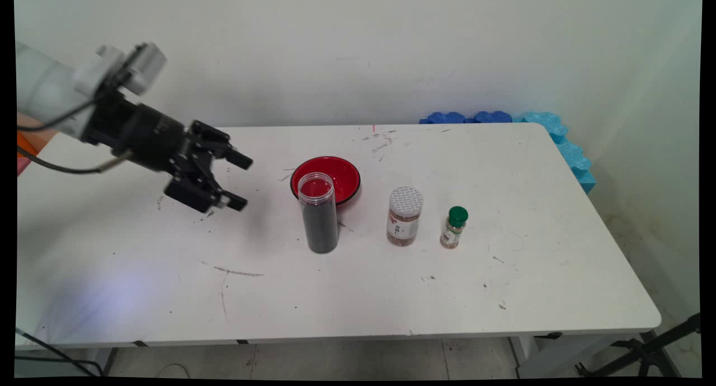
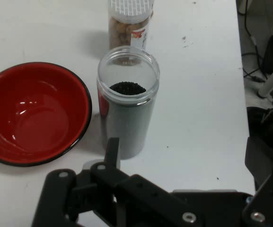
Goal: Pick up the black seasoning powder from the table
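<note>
Gripper [image 1: 242, 181] at left of frame, raised off white table [image 1: 391, 285], jaws spread wide, holding nothing. Nearest: clear lidless jar [image 1: 319, 213] of dark grains, upright at centre frame, apart from the fingers. Red bowl [image 1: 335, 176] just behind it, empty. Right of jar: white-capped spice jar [image 1: 404, 216], then small green-capped bottle [image 1: 454, 227]. Blue foam [image 1: 559, 134] at upper right.

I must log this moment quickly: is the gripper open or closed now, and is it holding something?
Gripper: open, holding nothing, above the table, left of the open jar of dark grains.
</note>
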Controlling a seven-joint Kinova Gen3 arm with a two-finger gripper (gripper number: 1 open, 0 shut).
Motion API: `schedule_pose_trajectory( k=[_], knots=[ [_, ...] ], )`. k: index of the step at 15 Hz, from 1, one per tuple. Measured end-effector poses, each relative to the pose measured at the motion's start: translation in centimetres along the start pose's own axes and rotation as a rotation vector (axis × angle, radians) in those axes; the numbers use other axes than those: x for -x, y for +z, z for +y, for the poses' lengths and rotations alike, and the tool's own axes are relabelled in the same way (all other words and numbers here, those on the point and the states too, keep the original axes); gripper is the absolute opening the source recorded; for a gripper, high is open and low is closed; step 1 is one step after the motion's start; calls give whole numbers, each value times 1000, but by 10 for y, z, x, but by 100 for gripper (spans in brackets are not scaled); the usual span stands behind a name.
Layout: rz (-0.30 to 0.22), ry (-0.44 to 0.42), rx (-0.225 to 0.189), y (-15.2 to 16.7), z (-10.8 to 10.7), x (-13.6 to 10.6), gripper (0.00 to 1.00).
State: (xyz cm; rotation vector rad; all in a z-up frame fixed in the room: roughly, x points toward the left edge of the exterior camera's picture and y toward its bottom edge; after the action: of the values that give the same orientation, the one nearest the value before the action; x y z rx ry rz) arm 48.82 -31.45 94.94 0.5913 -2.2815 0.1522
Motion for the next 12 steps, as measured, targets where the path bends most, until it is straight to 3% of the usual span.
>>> schedule_pose_trajectory(
  k=[12],
  knots=[
    [-32,27,-50,84,-19,-3,100]
  ],
)
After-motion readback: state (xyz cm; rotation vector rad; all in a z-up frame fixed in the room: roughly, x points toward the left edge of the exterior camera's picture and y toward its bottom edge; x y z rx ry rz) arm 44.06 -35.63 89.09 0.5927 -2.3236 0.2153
